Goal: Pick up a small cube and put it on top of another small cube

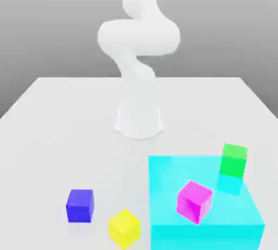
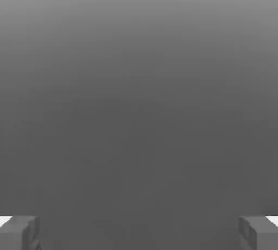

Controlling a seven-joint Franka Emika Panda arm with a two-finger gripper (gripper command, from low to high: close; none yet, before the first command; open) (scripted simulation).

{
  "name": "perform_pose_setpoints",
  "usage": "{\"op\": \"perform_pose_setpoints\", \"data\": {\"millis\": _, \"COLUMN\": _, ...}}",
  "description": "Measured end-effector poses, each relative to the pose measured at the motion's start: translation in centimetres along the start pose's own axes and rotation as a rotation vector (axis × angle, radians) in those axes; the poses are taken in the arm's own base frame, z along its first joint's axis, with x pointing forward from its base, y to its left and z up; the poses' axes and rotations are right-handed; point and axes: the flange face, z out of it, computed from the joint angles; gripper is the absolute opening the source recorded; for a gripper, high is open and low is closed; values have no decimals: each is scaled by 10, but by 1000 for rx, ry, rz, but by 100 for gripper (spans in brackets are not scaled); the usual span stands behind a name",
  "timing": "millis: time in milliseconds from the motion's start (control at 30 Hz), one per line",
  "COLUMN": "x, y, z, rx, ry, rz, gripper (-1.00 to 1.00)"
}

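While the jaws (image 2: pixel 139 232) stood wide apart on nothing, the magenta cube (image 1: pixel 194 201) lay flat on the cyan block (image 1: pixel 206 222), turned at an angle; a slip might be caused by gripping it across its corners.

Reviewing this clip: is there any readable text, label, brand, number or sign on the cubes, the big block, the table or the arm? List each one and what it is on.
None: no text, label, number or sign can be read anywhere.
The blue cube, yellow cube, magenta cube, green cube and large cyan block have plain, unmarked faces.
The white arm and the table carry no markings.
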Motion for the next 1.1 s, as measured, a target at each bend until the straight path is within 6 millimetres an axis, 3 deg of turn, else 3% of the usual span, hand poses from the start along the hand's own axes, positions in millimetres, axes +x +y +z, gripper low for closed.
{"op": "perform_pose_setpoints", "data": {"millis": 133, "x": 2, "y": 32, "z": 91, "rx": -109, "ry": -78, "rz": -8, "gripper": 0}}
{"op": "perform_pose_setpoints", "data": {"millis": 267, "x": -6, "y": 76, "z": 172, "rx": -208, "ry": -160, "rz": -12, "gripper": 0}}
{"op": "perform_pose_setpoints", "data": {"millis": 400, "x": -25, "y": 130, "z": 241, "rx": -300, "ry": -248, "rz": -11, "gripper": 0}}
{"op": "perform_pose_setpoints", "data": {"millis": 533, "x": -55, "y": 190, "z": 298, "rx": -384, "ry": -343, "rz": -7, "gripper": 0}}
{"op": "perform_pose_setpoints", "data": {"millis": 733, "x": -113, "y": 286, "z": 356, "rx": -493, "ry": -490, "rz": 11, "gripper": 0}}
{"op": "perform_pose_setpoints", "data": {"millis": 933, "x": -150, "y": 323, "z": 405, "rx": -507, "ry": -512, "rz": 9, "gripper": 0}}
{"op": "perform_pose_setpoints", "data": {"millis": 967, "x": -153, "y": 326, "z": 409, "rx": -507, "ry": -512, "rz": 9, "gripper": -100}}
{"op": "perform_pose_setpoints", "data": {"millis": 1100, "x": -153, "y": 326, "z": 409, "rx": -507, "ry": -513, "rz": 10, "gripper": -100}}
